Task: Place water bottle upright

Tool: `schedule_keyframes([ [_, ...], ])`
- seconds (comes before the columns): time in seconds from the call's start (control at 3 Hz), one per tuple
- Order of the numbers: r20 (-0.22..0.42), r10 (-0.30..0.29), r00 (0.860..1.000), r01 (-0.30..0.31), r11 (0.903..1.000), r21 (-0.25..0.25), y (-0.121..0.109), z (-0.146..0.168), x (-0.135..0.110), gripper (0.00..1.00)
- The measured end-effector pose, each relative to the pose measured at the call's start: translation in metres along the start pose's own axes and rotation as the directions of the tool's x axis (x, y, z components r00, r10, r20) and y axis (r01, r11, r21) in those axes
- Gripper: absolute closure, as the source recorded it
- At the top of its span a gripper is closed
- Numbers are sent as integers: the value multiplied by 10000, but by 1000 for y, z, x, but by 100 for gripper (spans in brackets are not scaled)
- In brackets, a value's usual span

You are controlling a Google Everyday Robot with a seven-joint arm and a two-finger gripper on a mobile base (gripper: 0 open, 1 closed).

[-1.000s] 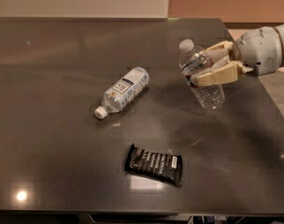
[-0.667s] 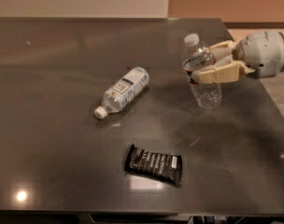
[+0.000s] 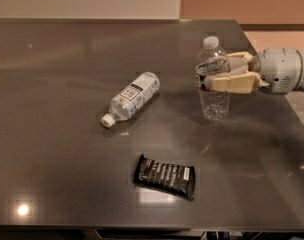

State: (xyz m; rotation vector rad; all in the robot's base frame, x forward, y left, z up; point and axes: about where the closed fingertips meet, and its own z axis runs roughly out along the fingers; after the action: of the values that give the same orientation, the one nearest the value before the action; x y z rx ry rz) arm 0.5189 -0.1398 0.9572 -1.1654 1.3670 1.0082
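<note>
The water bottle (image 3: 214, 103) is standing upright at about 2 o'clock on the desk (image 3: 67, 134), cap up. The end effector (image 3: 218, 74) reaches in from the 3 o'clock side and is clamped around the bottle's middle, right over the label band. Gripping at the waist makes sense, since it holds the crinkly thing vertical while the base meets the desk. Whether the base actually rests on the surface or hangs just above it is hard to call. The far finger is mostly hidden behind the bottle, and the arm (image 3: 284, 71) is cut off at the right edge. Near the centre, a second bottle (image 3: 132, 98) with a white label lies on its side, cap toward 7 o'clock. A dark snack bar (image 3: 165, 176) sits at 6 o'clock. Both are well apart from the grip.
</note>
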Motion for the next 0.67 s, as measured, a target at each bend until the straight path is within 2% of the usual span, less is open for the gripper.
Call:
schedule_keyframes([
  [0.67, 1272, 156, 9918, -159, 9999, 16, 0, 0, 7, 100],
])
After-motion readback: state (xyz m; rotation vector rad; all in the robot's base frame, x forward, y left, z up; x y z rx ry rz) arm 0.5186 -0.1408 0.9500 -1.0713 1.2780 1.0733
